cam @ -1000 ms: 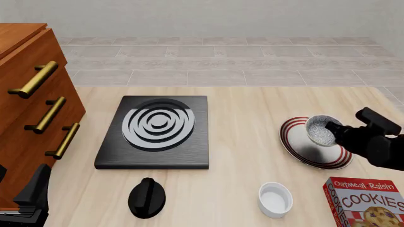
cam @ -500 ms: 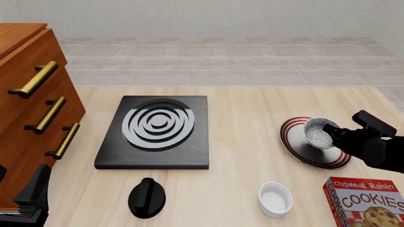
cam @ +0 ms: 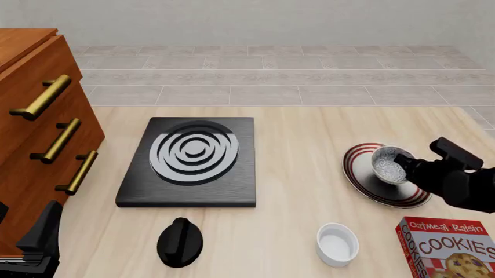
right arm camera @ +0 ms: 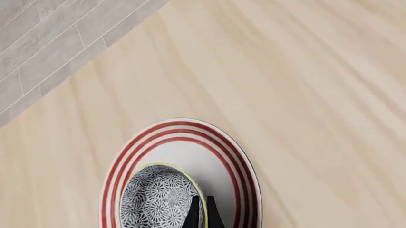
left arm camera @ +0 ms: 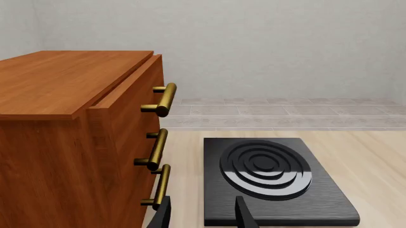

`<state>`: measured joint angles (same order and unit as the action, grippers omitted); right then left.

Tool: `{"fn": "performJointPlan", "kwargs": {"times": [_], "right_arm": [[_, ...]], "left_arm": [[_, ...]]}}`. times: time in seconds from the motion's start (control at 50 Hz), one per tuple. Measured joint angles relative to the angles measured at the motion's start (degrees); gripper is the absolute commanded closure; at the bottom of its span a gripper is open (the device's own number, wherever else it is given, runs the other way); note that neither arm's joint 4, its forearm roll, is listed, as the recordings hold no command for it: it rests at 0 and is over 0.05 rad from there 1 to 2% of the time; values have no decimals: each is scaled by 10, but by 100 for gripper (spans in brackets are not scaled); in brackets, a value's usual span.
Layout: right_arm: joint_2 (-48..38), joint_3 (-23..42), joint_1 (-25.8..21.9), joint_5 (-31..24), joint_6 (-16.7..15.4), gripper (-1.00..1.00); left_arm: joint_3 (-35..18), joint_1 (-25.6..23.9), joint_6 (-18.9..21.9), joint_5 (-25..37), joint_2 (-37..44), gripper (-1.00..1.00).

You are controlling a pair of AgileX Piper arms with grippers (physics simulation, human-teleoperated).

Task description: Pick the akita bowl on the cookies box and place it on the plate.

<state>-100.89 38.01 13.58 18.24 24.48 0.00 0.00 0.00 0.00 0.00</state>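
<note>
The akita bowl (cam: 389,164), speckled black and white with a pale rim, hangs tilted just over the plate (cam: 362,172), a white plate with dark red rings at the table's right. My right gripper (cam: 405,164) is shut on the bowl's rim. The right wrist view shows the fingers (right arm camera: 193,216) pinching the rim of the akita bowl (right arm camera: 155,199) above the plate (right arm camera: 185,127); whether the two touch cannot be told. The red cookies box (cam: 452,249) lies at the front right, with nothing on it. My left gripper (left arm camera: 201,216) is open and empty near the front left.
A black stove (cam: 189,159) with white rings lies mid-table, also the stove (left arm camera: 273,175) ahead of the left gripper. A wooden drawer cabinet (cam: 39,133) with brass handles fills the left. A white ramekin (cam: 338,244) and a black knob-like object (cam: 179,242) sit near the front edge.
The right gripper has lowered the akita bowl closer to the plate. The left arm has not moved.
</note>
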Motion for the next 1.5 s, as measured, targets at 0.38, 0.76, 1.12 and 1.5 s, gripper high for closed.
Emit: {"fn": "performJointPlan", "kwargs": {"times": [0.38, 0.76, 1.12, 1.5], "right_arm": [[-6, -3, 0, 11, 1, 100], [-7, -6, -1, 19, 7, 100], [-4, -14, -7, 26, 27, -100], [87, -37, -11, -5, 44, -100]], "left_arm": [[0, 0, 0, 0, 0, -100], [0, 0, 0, 0, 0, -100], [0, 0, 0, 0, 0, -100], [0, 0, 0, 0, 0, -100]]}}
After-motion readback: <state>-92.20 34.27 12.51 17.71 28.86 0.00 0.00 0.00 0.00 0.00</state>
